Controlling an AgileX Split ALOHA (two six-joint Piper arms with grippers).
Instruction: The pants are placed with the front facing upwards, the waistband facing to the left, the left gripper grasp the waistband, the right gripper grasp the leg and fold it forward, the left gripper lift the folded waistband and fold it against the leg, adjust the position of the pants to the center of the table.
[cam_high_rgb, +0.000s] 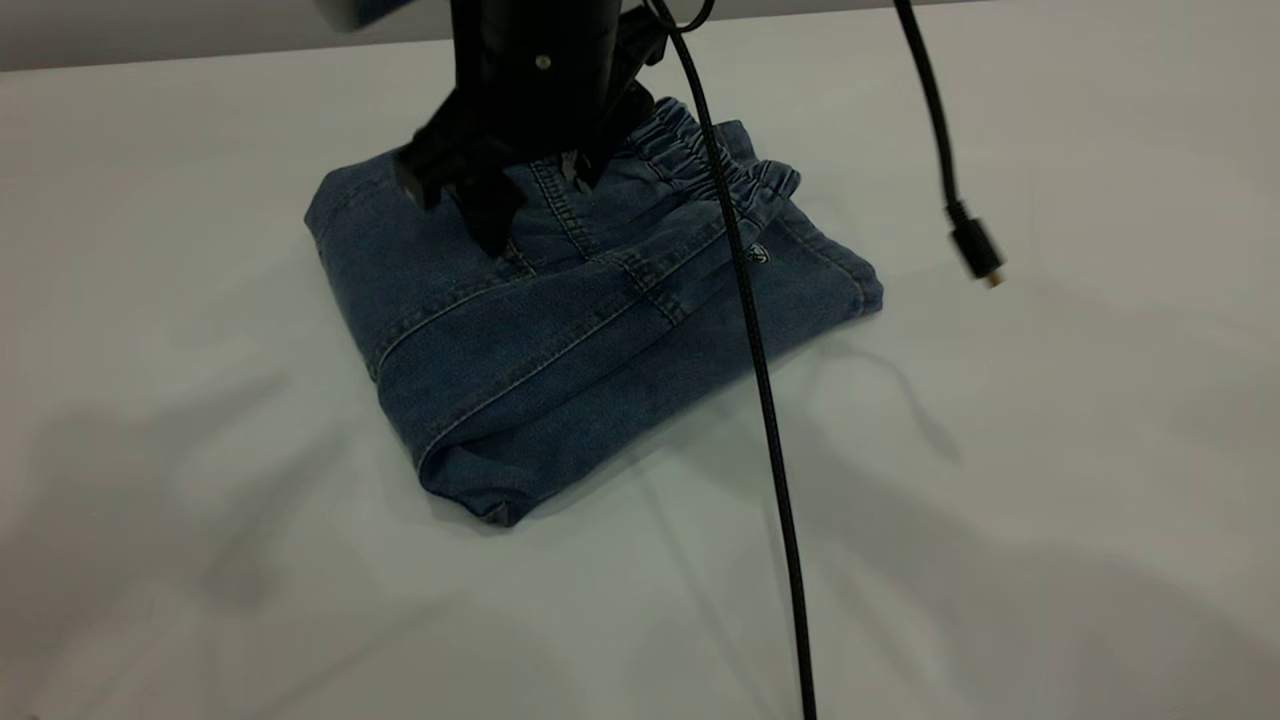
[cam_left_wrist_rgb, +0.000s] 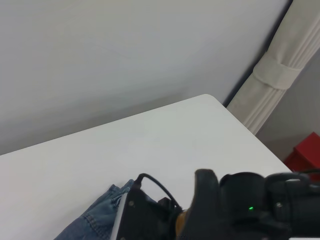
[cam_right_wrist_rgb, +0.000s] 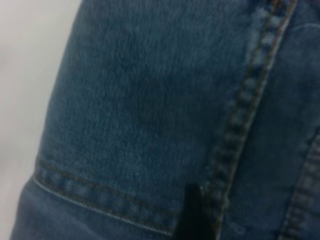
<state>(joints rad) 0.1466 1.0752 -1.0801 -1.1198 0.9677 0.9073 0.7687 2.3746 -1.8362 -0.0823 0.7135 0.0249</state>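
- Exterior view: dim, even light with no glare. Soft grey shadows spread over the tabletop (cam_high_rgb: 1050, 520) in front of the pants (cam_high_rgb: 560, 330) and to their right.
- The dangling cable plug (cam_high_rgb: 978, 252) is fairly sharp.
- Left wrist view: brighter and fairly sharp; the wall fades from pale to grey, and a small green light (cam_left_wrist_rgb: 251, 208) glows on the dark arm.
- Right wrist view: very close and out of focus, the denim (cam_right_wrist_rgb: 150, 110) stitching soft, a dark finger (cam_right_wrist_rgb: 192, 217) blurred.
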